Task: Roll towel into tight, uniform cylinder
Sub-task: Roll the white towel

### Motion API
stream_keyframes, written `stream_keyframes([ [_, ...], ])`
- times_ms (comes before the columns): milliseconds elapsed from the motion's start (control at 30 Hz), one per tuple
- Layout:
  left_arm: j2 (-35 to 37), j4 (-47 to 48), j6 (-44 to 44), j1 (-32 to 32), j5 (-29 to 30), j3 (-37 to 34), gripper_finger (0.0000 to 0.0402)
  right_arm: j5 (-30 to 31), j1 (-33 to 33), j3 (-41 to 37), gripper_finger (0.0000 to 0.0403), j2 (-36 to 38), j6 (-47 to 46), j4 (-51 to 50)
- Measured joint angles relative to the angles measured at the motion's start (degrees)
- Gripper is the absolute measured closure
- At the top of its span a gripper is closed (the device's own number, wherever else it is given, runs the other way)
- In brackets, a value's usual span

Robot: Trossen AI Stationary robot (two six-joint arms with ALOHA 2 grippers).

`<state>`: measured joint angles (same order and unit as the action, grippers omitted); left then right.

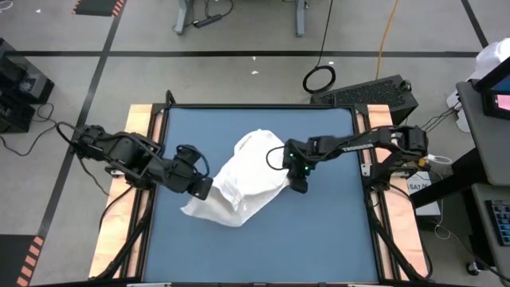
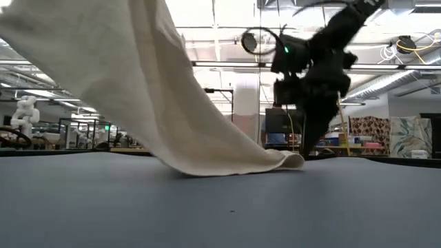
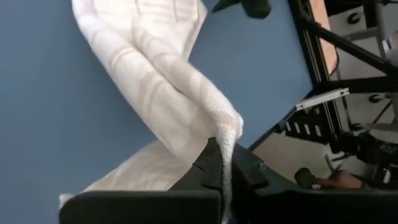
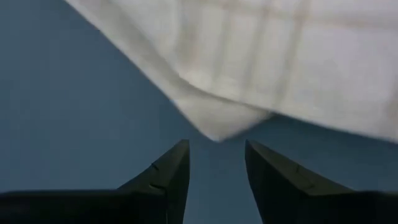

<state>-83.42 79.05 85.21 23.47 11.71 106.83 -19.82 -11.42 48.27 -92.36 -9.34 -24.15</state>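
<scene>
On the blue bench (image 1: 335, 231), the towel (image 1: 247, 179) is lying crumpled near the centre, between the two arms. The towel is white with faint grey grid lines, and it is not lying flat: one portion is being held off the bench surface while the remainder is draping down and resting on the bench.

The left gripper (image 1: 201, 186) is positioned at the towel's left edge. In the left wrist view, its fingers are clamped on a bunched fold of the towel (image 3: 186, 106), with the cloth emerging from between the two dark fingers and hanging away toward the bench. The left gripper (image 3: 225, 175) is therefore grasping the towel.

The right gripper (image 1: 299, 183) is sitting just beside the towel's right edge, above the bench surface. In the right wrist view, its two fingers are spread apart with bare bench showing between them, and a corner of the towel (image 4: 217, 127) is lying just ahead of the right gripper (image 4: 216, 168) without touching it. The right gripper is released.

In the low view, the towel (image 2: 172, 103) is sloping down from the upper left to a folded edge resting on the bench, near the right arm (image 2: 313, 69).
</scene>
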Motion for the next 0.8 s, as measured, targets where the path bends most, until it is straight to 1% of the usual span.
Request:
stream_keyframes([
  [133, -0.07, -0.03, -2.06, -0.50, 1.51, 0.00, 0.0397, 0.12, -0.19, -4.33, 0.0257, 0.00, -1.79, 8.56],
  [300, -0.07, -0.67, -3.06, -1.74, 2.33, 0.00, 0.0397, 0.32, 3.56, -5.76, 0.0257, 0.00, 6.01, 11.18],
  [367, -0.07, -0.65, -3.08, -2.13, 2.34, 0.00, 0.0397, 1.47, 5.36, -5.97, 0.0255, 0.00, 6.90, 11.69],
  [467, -0.07, -0.60, -3.12, -2.17, 2.36, 0.00, 0.0397, 4.49, 7.55, -5.99, 0.0244, 0.00, 5.17, 12.39],
  [633, -0.07, -0.57, -3.13, -2.13, 3.32, 0.00, 0.0397, 12.97, 8.92, -5.99, 0.0226, 0.02, 0.35, 18.37],
  [733, -0.07, -0.57, -3.15, -2.13, 4.01, 0.00, 0.0397, 17.35, 8.93, -5.97, 0.0228, 0.09, -1.46, 20.18],
  [800, -0.07, -0.56, -3.17, -2.13, 4.02, 0.00, 0.0397, 18.86, 8.92, -5.97, 0.0236, 0.09, -1.75, 19.66],
])
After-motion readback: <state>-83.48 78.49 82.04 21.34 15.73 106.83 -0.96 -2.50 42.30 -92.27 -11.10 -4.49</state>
